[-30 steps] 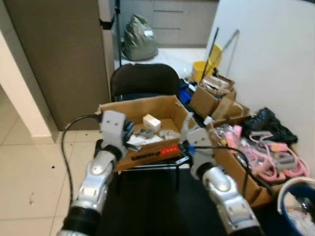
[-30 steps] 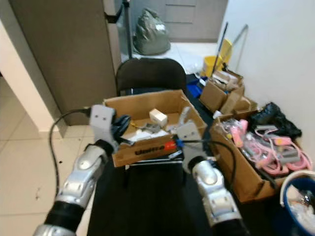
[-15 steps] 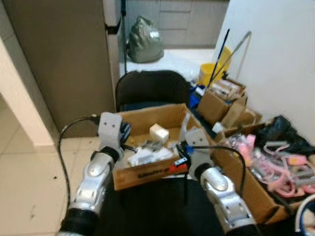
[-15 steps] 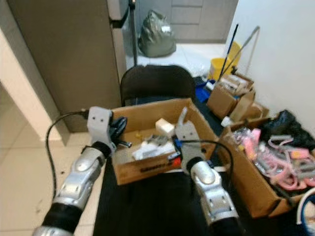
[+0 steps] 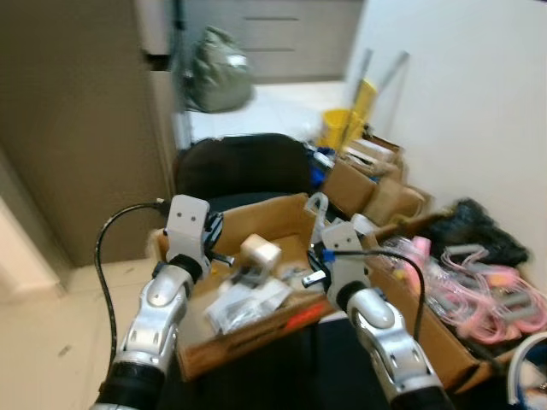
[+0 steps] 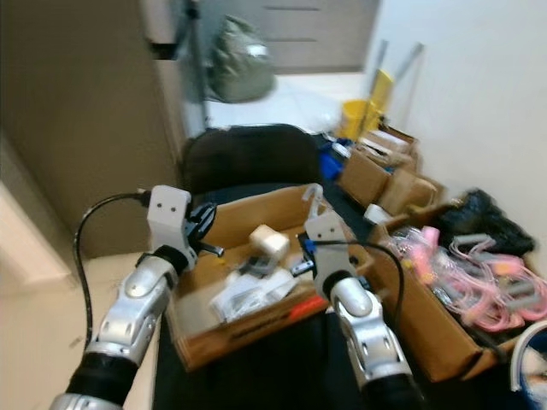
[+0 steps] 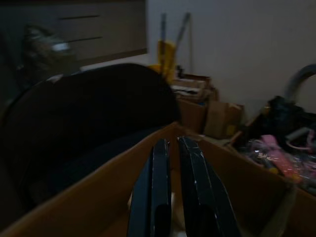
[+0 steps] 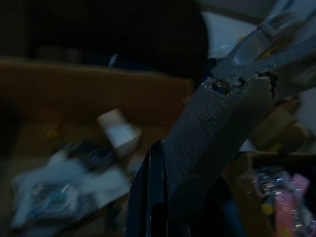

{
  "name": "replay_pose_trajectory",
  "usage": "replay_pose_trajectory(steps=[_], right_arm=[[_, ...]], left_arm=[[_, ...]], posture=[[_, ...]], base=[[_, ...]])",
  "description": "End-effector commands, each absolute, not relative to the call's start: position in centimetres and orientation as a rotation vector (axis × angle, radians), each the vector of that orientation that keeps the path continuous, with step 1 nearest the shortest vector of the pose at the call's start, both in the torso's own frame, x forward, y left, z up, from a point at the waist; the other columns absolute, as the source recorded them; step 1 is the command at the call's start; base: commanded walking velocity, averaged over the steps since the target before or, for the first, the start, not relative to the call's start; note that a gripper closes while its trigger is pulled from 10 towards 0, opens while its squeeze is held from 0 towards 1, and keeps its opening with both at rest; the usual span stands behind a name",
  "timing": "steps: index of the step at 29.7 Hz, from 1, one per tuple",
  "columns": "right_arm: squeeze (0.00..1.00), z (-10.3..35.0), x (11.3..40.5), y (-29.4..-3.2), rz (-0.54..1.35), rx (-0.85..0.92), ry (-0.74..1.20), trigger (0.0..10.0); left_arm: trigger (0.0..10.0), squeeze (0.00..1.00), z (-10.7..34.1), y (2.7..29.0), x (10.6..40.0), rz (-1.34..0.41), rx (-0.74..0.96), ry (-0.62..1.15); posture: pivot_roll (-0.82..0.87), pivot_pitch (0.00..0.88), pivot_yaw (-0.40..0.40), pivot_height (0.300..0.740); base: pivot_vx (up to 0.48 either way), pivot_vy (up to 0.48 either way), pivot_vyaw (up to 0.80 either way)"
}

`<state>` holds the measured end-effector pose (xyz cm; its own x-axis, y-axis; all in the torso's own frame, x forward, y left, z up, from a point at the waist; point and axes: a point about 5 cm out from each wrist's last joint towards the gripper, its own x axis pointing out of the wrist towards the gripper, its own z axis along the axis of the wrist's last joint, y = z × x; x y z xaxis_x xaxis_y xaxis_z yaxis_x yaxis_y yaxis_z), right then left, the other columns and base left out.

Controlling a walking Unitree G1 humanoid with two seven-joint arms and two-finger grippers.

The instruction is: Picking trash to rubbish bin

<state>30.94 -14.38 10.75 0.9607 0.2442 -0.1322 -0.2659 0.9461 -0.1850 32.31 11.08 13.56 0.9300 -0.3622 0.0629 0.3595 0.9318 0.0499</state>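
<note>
The left gripper (image 5: 214, 243) is empty, over 1 cardboard box (image 5: 248, 329); the right gripper (image 5: 318, 256) clamps a grey hooked plastic piece. Resting before a black chair (image 5: 244, 166), the box runs left-right, near-left corner dipped, holding 1 small white carton (image 5: 259, 253) and crumpled papers (image 5: 244, 301).

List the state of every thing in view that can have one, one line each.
Open brown cardboard box: tilted, held by neither arm, holding papers and a small white carton.
Small white carton: loose inside the box, on the papers.
Left claw: nearly shut, empty.
Right claw: shut on a grey hooked plastic piece.
Black chair: empty, behind the box.
Grey-green rubbish bag: tied, on the floor.
</note>
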Motion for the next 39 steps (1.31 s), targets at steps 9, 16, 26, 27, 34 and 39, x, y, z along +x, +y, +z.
replay_pose_trajectory(steps=[9,16,26,27,34,39], right_arm=[[0.00,10.0,30.7,-13.4,0.296,-0.211,0.119,10.0],[0.00,9.2,31.0,-13.3,0.325,-0.243,0.162,10.0],[0.00,7.6,31.9,-11.7,0.489,-0.299,0.216,10.0],[0.00,7.7,32.0,-11.5,0.499,-0.292,0.213,10.0],[0.00,7.8,32.4,-10.2,0.579,-0.242,0.197,10.0],[0.00,7.6,32.7,-9.8,0.564,-0.204,0.190,10.0]], left_arm=[[10.0,0.00,11.0,11.3,31.4,-0.453,0.173,0.082],[10.0,0.00,8.9,11.3,30.3,-0.581,0.251,0.226],[10.0,0.00,7.7,10.4,28.3,-0.838,0.203,0.377],[10.0,0.00,7.7,10.3,28.1,-0.857,0.196,0.392],[10.0,0.00,7.5,10.4,27.5,-0.895,0.195,0.440],[10.0,0.00,7.6,10.5,27.6,-0.885,0.209,0.446]], posture=[[-0.07,0.027,-0.033,0.740],[-0.07,0.024,-0.036,0.740],[-0.07,0.032,-0.036,0.740],[-0.07,0.031,-0.037,0.740],[-0.06,0.037,-0.041,0.740],[-0.06,0.042,-0.038,0.740]], base=[[0.000,0.000,0.00],[0.000,0.000,0.00],[0.000,0.000,0.00],[0.000,0.000,0.00],[0.000,0.000,0.00],[0.000,0.000,0.00]])
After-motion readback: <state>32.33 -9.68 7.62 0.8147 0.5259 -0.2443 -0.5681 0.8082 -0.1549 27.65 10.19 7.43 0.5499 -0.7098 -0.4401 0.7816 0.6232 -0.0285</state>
